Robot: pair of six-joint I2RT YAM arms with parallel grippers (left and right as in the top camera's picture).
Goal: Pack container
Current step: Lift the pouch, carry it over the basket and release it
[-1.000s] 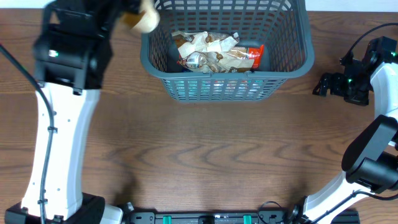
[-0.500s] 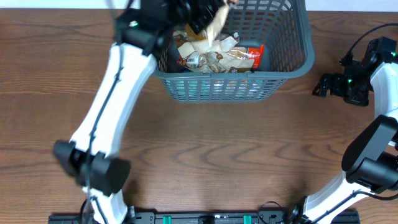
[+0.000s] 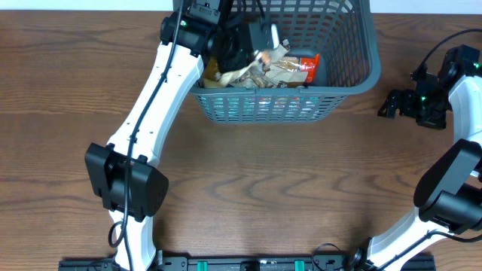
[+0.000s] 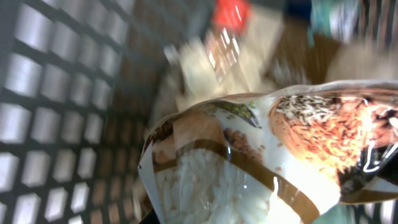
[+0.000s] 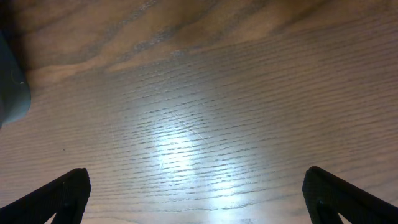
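Observation:
The dark grey-blue lattice basket (image 3: 354, 81) stands at the back middle of the table, with several snack packets (image 3: 290, 69) on its floor. My left gripper (image 3: 252, 47) reaches down inside the basket's left part and is shut on a brown and white snack packet (image 4: 273, 155), which fills the left wrist view; the basket's grid wall (image 4: 56, 99) shows at its left. My right gripper (image 5: 196, 196) is open and empty over bare wood, to the right of the basket (image 5: 9, 87); it also shows in the overhead view (image 3: 395, 103).
The wooden table (image 3: 248, 188) spreads in front of the basket. The left arm's base stands at the front left and the right arm's base at the front right.
My left arm has swung right from the back left and lowered the held packet into the basket. The right arm has not moved.

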